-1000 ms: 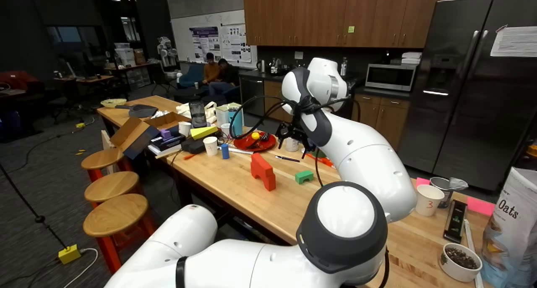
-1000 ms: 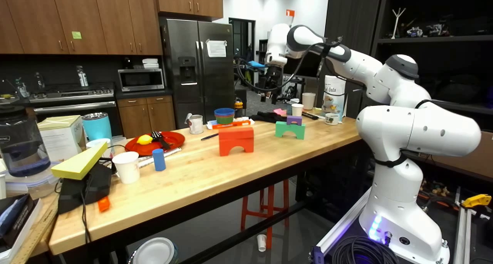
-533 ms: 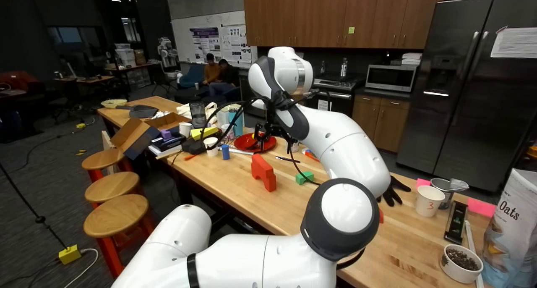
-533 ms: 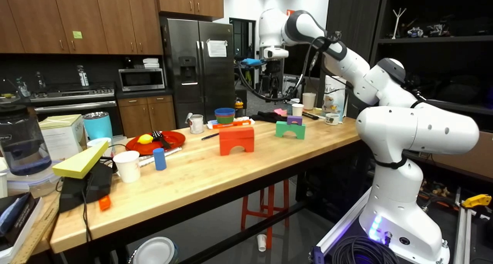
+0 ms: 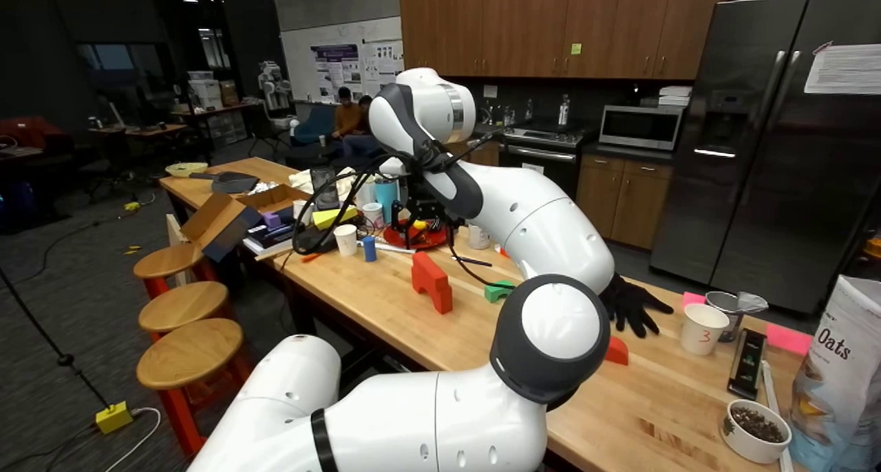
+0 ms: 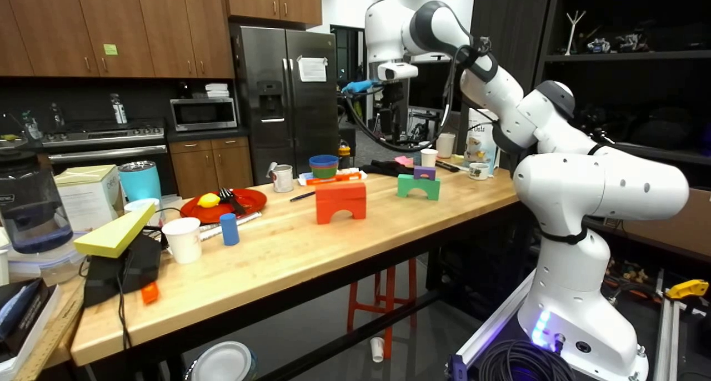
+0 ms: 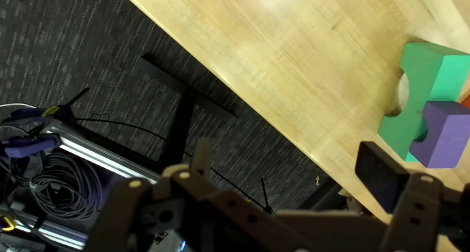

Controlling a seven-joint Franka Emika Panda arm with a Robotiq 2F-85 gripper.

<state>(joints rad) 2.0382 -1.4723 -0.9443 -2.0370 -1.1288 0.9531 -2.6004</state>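
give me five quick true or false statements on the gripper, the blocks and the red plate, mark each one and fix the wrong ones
1. The gripper has its jaws apart. True.
2. The purple block rests on top of the green arch. True.
3. The gripper is clamped on the purple block. False: the jaws stand wide apart with nothing between them.
4. A yellow lemon-shaped object lies on the red plate. True.
5. The green arch stands with its opening facing up. False: its opening faces down, toward the table.
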